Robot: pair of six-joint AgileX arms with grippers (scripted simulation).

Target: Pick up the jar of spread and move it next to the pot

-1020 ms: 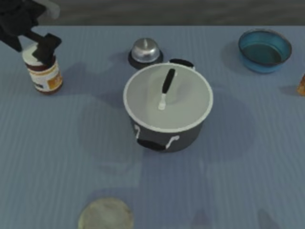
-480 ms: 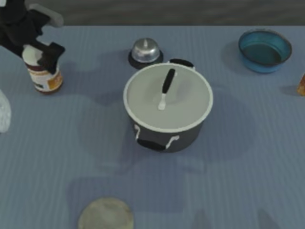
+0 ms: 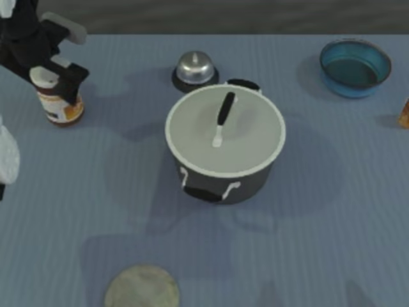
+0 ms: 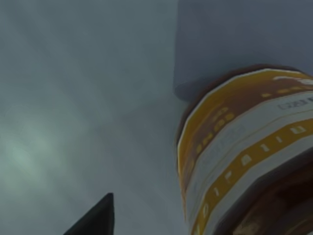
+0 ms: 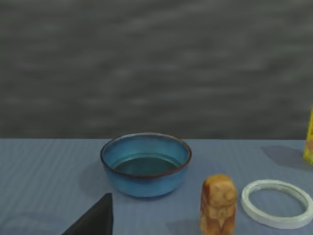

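Straddling the jar of spread [image 3: 59, 96] at the far left of the surface [image 3: 192, 256], left end effector [image 3: 56, 71] with fingers spread beside the white lid, apparently not yet pinching. Standing upright, well apart from the pot [image 3: 225, 142] to its right. Compared with a moment earlier, lower and more around the jar. Right end effector not visible from above.

Rendered simulation tabletop, not a real room. Flat blue-grey ribbed table [image 3: 319, 256], featureless dark grey backdrop behind it in the right wrist view. Kitchen-ish props scattered: lidded cooking pot [image 3: 225, 142], jar of spread [image 3: 59, 97], blue bowl [image 3: 354, 66], silver call bell [image 3: 195, 69]. Also a small tan figurine [image 5: 218, 204] and white ring [image 5: 277, 202]. No walls, furniture or appliances visible.
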